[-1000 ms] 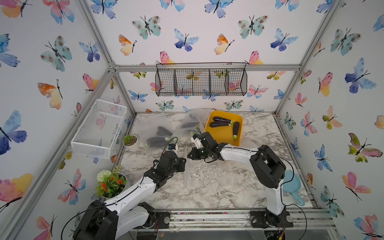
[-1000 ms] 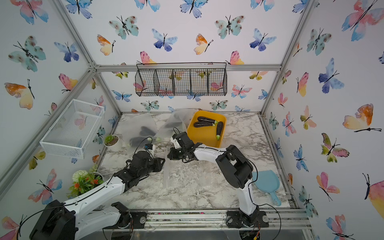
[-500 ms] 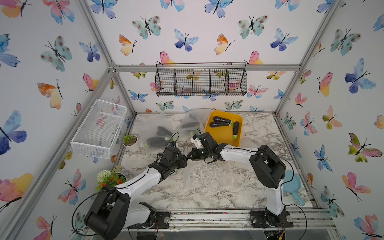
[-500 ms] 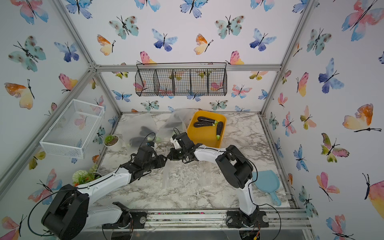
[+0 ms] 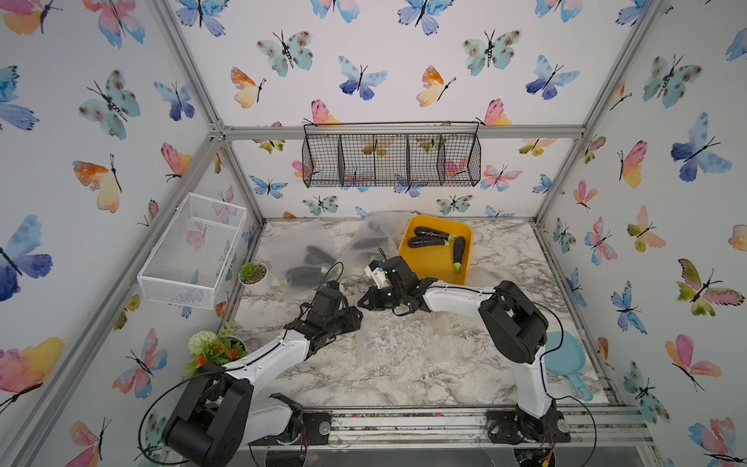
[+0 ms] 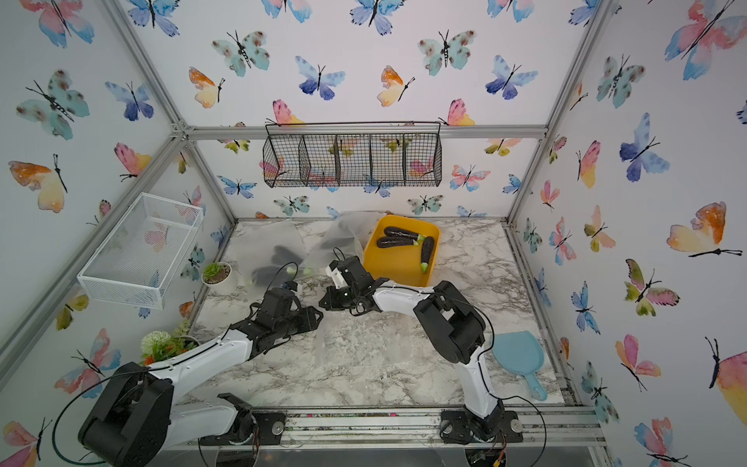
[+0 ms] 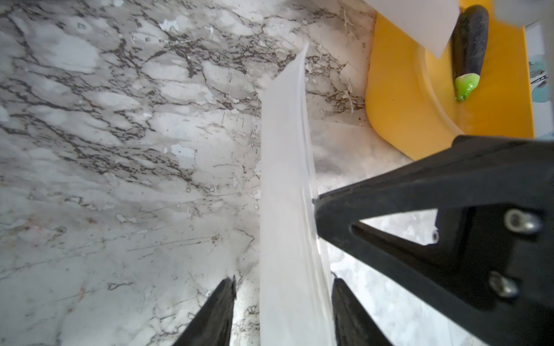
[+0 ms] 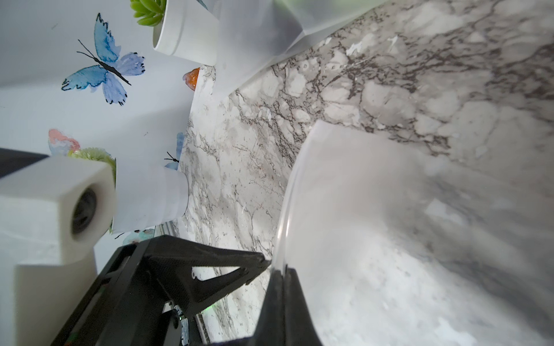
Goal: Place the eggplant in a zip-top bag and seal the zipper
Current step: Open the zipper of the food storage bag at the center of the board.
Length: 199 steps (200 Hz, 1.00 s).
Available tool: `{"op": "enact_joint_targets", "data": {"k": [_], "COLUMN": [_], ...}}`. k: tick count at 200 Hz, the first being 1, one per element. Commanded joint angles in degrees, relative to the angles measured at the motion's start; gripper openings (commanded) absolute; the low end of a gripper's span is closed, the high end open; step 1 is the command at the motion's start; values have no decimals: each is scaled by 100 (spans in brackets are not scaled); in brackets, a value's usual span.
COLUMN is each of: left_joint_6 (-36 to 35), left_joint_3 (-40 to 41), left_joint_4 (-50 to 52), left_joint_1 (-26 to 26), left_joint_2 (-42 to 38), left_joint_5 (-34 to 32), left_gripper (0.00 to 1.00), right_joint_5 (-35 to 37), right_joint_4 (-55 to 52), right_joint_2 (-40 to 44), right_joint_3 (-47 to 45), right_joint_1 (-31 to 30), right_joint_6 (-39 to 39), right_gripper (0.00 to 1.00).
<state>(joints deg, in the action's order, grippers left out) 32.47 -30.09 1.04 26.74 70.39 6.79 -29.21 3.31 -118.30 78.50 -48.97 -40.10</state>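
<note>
A clear zip-top bag (image 5: 366, 339) (image 6: 323, 343) hangs by its top edge from my right gripper (image 5: 362, 302) (image 8: 277, 287), which is shut on it mid-table. My left gripper (image 5: 357, 317) (image 7: 283, 311) is open, its fingers either side of the same bag edge (image 7: 284, 179); one finger looks to be touching the plastic. The bag (image 8: 374, 224) looks empty. Three dark eggplants with green caps (image 5: 432, 233) (image 5: 426, 242) (image 5: 458, 252) lie in the yellow bin (image 5: 428, 267) behind the right gripper; one eggplant (image 7: 469, 51) shows in the left wrist view.
Other frosted bags holding eggplants (image 5: 309, 265) lie at the back left. A small potted succulent (image 5: 252, 275) and a flower pot (image 5: 214, 347) stand along the left edge. A blue scoop (image 5: 566, 360) lies at the right. Wire baskets (image 5: 194, 246) (image 5: 390, 155) hang on the walls.
My left arm has come down a little at the hanging bag and its jaws have opened around the bag's edge. The right gripper has kept its hold and place.
</note>
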Motion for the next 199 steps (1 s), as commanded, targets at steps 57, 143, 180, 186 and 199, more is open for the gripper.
{"op": "enact_joint_targets", "data": {"k": [57,143,180,186,199], "left_joint_6": [31,190,225,225,234], "left_joint_3": [101,507,696,718,762], "left_joint_4": [-26,-294,-285,-265,-217], "left_joint_1": [15,5,1,0,4], "left_joint_2": [-24,-247,-501,-546,-643], "left_joint_5": [41,209,243,238,223], "left_gripper": [27,22,22,22,22], "right_joint_5": [-18,-96,71,78,93], "right_joint_4": [-55,116,-54,-24,-66], "right_joint_2": [-96,-390,-564,-562,-559], "right_joint_3": [150,533,762,738,736], "right_joint_1": [-45,-43,-42,-44,-47], "right_joint_6": [2,75,195,188,193], "right_gripper": [4,31,32,32,32]}}
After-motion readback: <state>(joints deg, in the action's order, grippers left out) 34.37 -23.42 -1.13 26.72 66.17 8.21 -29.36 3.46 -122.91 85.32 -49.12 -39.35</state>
